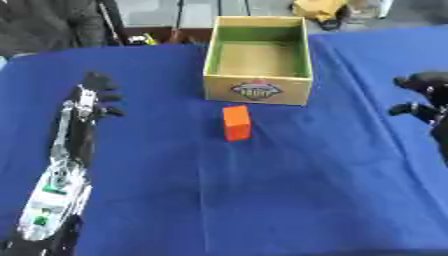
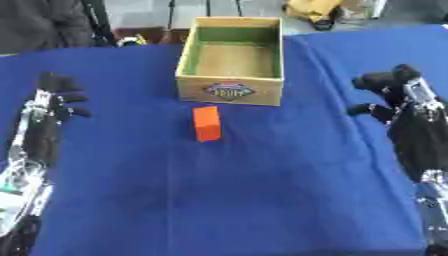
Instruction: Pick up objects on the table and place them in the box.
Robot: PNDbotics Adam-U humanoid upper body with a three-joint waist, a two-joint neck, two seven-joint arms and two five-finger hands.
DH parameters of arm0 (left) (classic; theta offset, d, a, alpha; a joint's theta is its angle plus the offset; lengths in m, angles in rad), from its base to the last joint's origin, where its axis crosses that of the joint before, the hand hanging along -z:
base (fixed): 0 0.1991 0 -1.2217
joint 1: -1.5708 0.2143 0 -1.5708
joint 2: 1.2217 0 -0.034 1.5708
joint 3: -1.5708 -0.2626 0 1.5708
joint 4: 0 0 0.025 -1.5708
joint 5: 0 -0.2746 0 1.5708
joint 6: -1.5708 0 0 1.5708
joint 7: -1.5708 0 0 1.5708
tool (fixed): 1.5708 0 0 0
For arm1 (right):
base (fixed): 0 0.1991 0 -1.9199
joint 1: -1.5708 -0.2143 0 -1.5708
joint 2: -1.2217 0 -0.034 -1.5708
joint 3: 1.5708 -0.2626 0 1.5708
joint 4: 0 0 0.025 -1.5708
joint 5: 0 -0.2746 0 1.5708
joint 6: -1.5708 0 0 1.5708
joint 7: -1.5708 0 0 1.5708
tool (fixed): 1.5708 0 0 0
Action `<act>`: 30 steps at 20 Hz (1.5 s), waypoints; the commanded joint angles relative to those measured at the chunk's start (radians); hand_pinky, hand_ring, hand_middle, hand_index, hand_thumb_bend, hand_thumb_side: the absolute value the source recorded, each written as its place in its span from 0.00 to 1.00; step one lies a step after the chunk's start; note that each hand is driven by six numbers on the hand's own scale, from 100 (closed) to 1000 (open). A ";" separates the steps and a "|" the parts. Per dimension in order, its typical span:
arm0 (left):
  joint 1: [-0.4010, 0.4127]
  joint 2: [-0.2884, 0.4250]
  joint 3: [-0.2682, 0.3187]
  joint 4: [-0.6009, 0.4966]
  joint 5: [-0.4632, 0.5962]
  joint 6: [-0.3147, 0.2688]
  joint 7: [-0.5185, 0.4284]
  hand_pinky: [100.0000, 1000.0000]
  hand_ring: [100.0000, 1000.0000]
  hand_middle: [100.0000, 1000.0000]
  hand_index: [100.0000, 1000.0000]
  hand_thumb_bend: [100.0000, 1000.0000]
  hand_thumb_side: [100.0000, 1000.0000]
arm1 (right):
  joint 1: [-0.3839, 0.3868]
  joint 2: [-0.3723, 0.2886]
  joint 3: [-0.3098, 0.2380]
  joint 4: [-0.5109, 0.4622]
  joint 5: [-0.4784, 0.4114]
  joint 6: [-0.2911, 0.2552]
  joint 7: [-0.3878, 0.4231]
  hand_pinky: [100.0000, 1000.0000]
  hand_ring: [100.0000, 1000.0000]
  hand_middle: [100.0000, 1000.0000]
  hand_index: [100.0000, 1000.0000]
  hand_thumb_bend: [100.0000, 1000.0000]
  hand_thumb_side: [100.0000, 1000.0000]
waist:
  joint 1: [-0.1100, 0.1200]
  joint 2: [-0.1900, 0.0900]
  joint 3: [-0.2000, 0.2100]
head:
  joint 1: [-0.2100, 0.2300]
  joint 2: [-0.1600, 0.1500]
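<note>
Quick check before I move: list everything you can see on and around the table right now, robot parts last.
Orange block: one, orange, standing on the cloth just in front of the box, apart from it.
Box: one, tan outside with a green lining and a logo on its near wall, open top, far centre of the table; nothing visible inside.
Tablecloth: one, blue, covering the table.
Yellow object: one, yellow, beyond the table's far edge; cannot tell what it is.
Left robot hand: one, black, over the cloth on the left, fingers relaxed, holding nothing.
Right robot hand: one, black, over the cloth on the right, holding nothing.
</note>
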 commanded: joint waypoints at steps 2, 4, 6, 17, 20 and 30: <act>-0.027 0.035 -0.007 -0.026 -0.027 0.006 -0.034 0.45 0.61 0.60 0.73 0.78 0.50 | -0.014 -0.011 -0.004 -0.010 0.000 0.000 0.000 0.52 0.83 0.57 0.64 0.00 0.76 | -0.002 -0.017 -0.001 | -0.001 -0.010; -0.051 0.052 -0.013 -0.028 -0.081 0.024 -0.066 0.45 0.63 0.61 0.74 0.78 0.38 | -0.013 -0.011 -0.003 -0.010 0.000 0.000 0.001 0.52 0.83 0.57 0.64 0.00 0.76 | -0.001 -0.018 -0.002 | 0.000 -0.009; -0.088 0.076 -0.031 -0.031 -0.163 0.059 -0.109 0.45 0.63 0.61 0.75 0.69 0.32 | -0.013 -0.012 -0.002 -0.009 -0.001 0.001 0.002 0.52 0.83 0.57 0.64 0.00 0.76 | 0.000 -0.021 -0.005 | 0.001 -0.008; -0.360 0.136 -0.212 0.073 -0.718 0.198 -0.475 0.53 0.65 0.66 0.80 0.69 0.29 | -0.016 -0.016 0.002 -0.037 -0.007 -0.009 -0.017 0.53 0.84 0.57 0.64 0.00 0.74 | -0.001 -0.039 -0.033 | 0.011 0.003; -0.415 0.114 -0.247 0.133 -0.837 0.178 -0.541 0.55 0.65 0.65 0.80 0.75 0.26 | -0.017 -0.017 0.004 -0.052 -0.011 -0.012 -0.024 0.53 0.83 0.57 0.64 0.00 0.73 | -0.003 -0.043 -0.043 | 0.013 0.005; -0.503 0.034 -0.299 0.348 -1.022 0.089 -0.614 0.56 0.61 0.60 0.76 0.74 0.21 | -0.015 -0.015 0.009 -0.069 -0.021 -0.009 -0.021 0.52 0.83 0.57 0.64 0.00 0.73 | -0.006 -0.049 -0.062 | 0.015 0.006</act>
